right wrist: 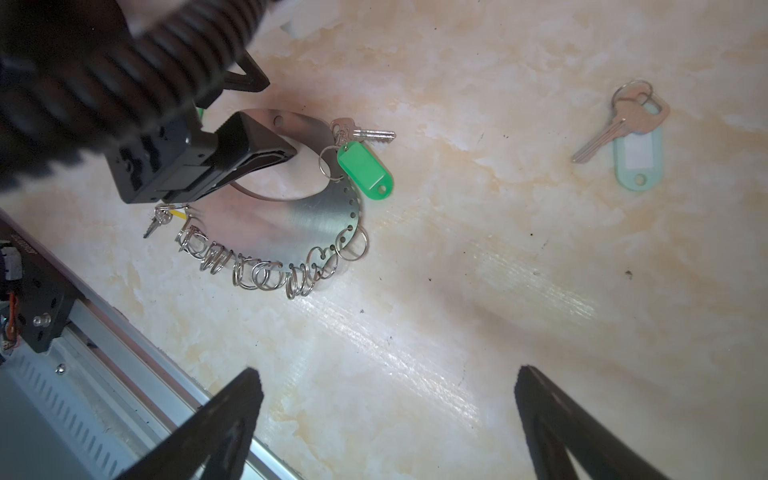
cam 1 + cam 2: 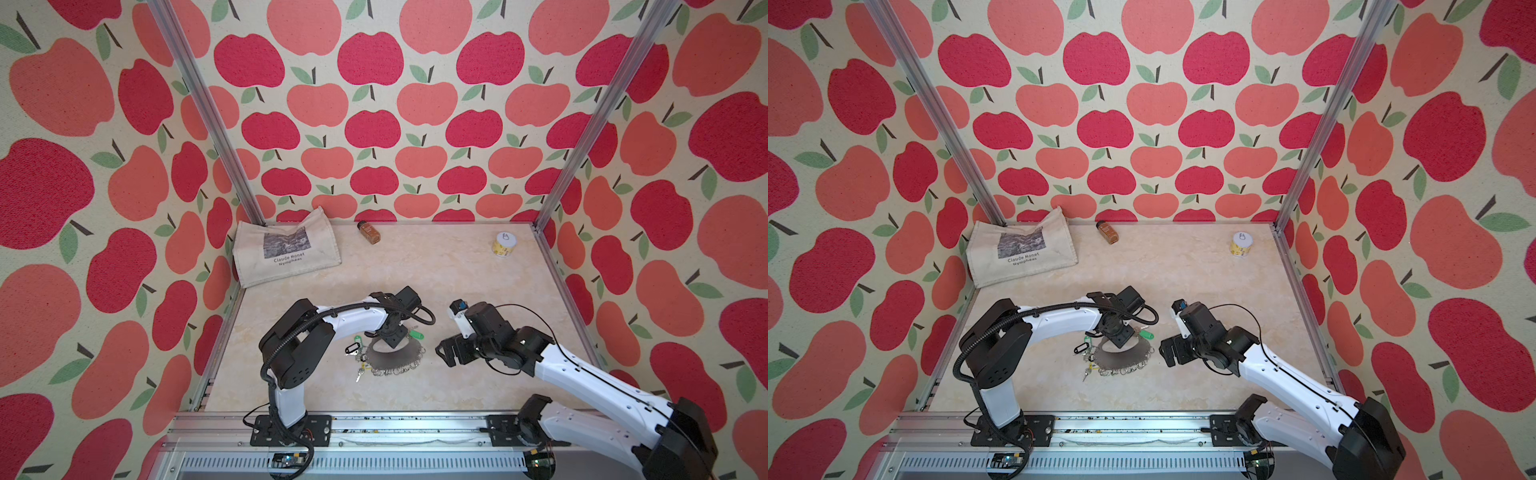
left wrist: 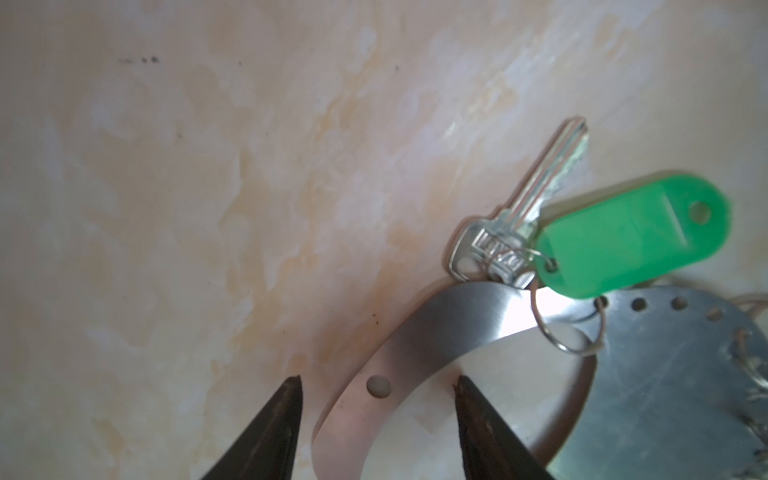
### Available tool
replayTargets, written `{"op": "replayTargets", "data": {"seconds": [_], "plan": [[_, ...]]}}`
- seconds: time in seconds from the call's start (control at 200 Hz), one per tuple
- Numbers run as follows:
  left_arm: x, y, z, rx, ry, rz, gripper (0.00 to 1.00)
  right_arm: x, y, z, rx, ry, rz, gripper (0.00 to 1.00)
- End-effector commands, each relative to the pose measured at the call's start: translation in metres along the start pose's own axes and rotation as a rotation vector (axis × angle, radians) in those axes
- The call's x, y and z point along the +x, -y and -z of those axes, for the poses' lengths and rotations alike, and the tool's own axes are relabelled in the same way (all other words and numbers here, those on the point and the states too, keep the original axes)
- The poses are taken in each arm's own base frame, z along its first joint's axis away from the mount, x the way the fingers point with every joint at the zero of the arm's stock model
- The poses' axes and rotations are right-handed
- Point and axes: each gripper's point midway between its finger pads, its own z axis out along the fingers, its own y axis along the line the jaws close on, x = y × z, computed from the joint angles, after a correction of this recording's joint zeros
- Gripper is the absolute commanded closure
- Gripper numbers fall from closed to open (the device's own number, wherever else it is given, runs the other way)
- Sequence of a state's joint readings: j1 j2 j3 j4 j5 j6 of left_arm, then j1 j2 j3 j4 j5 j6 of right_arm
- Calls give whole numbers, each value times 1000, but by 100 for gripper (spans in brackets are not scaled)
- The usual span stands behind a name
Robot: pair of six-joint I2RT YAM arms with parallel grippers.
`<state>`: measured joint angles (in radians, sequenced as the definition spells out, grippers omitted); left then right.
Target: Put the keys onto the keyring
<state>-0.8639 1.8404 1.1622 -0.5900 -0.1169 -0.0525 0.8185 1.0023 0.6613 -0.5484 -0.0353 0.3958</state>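
The pale marbled table (image 2: 436, 274) fills the floor of the apple-papered booth. At its far left corner lies a cream tote bag (image 2: 286, 251) printed "Claude Monet Nymphéas". 2 arms reach in from the near rail.

The left gripper (image 3: 374, 380) points down onto the keyring (image 2: 397, 358), a flat grey plate lying near the middle of the table in both top views. In the left wrist view its 2 fingers (image 3: 266, 432) straddle the plate's narrow band, 1 tip outside the plate and 1 inside the big oval hole. The jaws stand about half open, with table showing on either side of the band, so nothing is clamped.

The right gripper (image 1: 384, 372) hangs just right of the keyring, jaws spread wide over bare table, holding nothing.

A pale yellow can (image 2: 505, 245) stands near the far right corner, and a small brown spice jar (image 2: 368, 232) sits by the back wall. Split rings (image 1: 266, 278) line the keyring's near edge. A key with a bright green tag (image 3: 623, 241) hangs from a ring at the plate's far right end.

The keys (image 1: 627, 137), a silvery blade across a pale mint tag, lie flat on the table in the right wrist view, well apart from the keyring and touched by neither gripper.
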Motion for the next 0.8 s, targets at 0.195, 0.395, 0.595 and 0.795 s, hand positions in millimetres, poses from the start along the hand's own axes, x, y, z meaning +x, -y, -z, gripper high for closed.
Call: {"op": "replayTargets", "data": {"seconds": [0.195, 0.395, 0.595, 0.795], "plan": [[14, -11, -25, -20, -109, 44, 52, -9, 3, 6, 20, 23, -17, 1], [30, -35, -31, -69, -171, 159, 58, -11, 4, 5, 23, 21, -13, 1], [61, -59, -36, -81, -247, 346, 67, -14, 2, 5, 22, 17, 2, 1], [101, -71, -35, -91, -313, 537, 69, -22, -1, 1, 13, 17, 18, 1]]}}
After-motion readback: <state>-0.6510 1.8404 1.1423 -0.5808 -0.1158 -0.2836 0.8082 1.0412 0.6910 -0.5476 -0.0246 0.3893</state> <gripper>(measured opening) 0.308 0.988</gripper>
